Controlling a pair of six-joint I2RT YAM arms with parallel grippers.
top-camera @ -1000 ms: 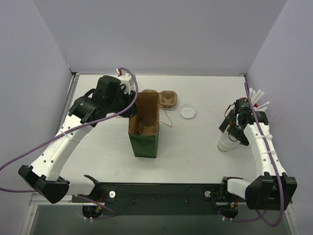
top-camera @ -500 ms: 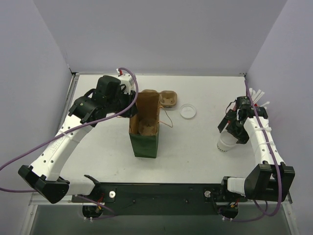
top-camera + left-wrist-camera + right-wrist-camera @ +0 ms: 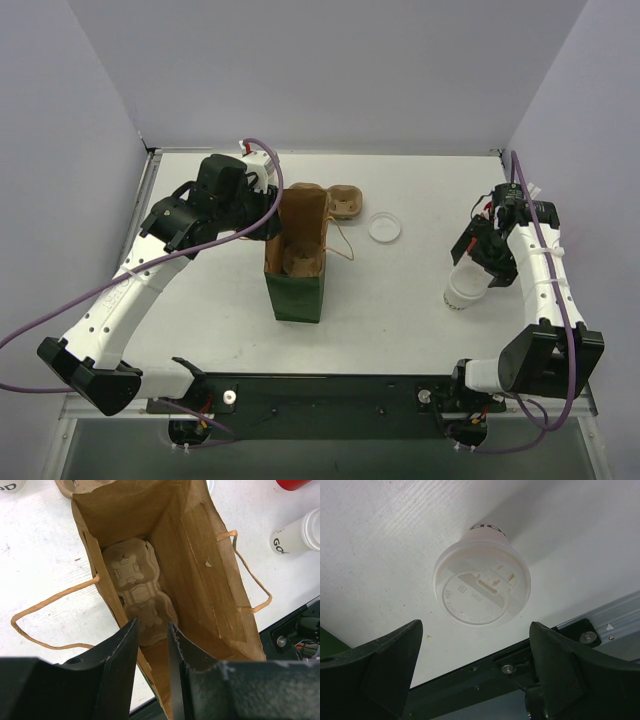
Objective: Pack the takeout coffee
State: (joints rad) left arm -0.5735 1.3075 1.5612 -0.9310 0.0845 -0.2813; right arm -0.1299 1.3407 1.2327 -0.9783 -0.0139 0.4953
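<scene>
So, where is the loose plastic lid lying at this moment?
In the top view, the loose lid lies flat on the table, slightly right of centre, just right of the brown cup carrier that sticks out behind the paper bag.

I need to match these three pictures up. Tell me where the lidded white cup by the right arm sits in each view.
Top external: the lidded cup stands at the right, below the right gripper.
Left wrist: upper right edge, beyond the bag.
Right wrist: centre of the picture, lid towards the camera.
Shared landmark: the black rail along the table's near edge, low in every view.
</scene>
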